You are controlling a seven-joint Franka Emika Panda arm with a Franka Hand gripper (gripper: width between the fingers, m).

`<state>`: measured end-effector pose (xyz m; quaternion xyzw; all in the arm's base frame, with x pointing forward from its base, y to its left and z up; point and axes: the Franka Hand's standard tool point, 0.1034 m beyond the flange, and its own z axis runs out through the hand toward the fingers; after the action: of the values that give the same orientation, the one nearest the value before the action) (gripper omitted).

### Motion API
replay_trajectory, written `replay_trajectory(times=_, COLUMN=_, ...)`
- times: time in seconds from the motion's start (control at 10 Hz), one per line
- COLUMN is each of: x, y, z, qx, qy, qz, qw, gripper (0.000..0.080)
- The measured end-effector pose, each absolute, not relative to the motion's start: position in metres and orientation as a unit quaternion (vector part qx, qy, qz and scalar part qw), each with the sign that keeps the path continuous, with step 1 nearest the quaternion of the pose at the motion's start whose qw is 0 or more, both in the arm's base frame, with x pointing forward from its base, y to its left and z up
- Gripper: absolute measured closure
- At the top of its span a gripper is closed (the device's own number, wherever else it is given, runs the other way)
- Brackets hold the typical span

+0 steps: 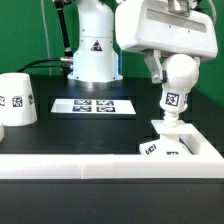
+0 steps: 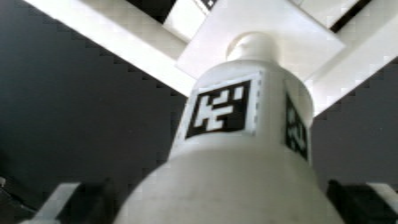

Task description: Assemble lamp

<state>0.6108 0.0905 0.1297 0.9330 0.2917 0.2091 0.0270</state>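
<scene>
The white bulb (image 1: 178,75) stands upright on its neck over the flat square base (image 1: 160,148) at the exterior view's right. A tag shows on the neck. My gripper (image 1: 176,70) comes down from above and is shut on the bulb's round head. In the wrist view the bulb (image 2: 231,130) fills the picture, with a dark finger (image 2: 68,200) on each side of it and the base (image 2: 134,50) beyond. The tapered shade (image 1: 17,100) stands apart at the exterior view's left.
The marker board (image 1: 93,104) lies flat in the middle of the black table. The arm's white pedestal (image 1: 92,50) stands behind it. A white wall (image 1: 90,166) runs along the front and turns up past the base on the exterior view's right.
</scene>
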Motion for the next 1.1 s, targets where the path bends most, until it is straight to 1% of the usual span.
replay_trajectory(times=0.5, x=0.604, y=0.094, z=0.115, qx=0.933, qy=0.294, qz=0.205, qw=0.025, gripper=0.0222)
replay_trajectory(times=0.7, x=0.601, y=0.093, z=0.112, qx=0.928, qy=0.293, qz=0.229, qw=0.029, gripper=0.0222)
replay_trajectory(times=1.1, x=0.599, y=0.095, z=0.111, qx=0.91, qy=0.287, qz=0.296, qw=0.039, gripper=0.0222)
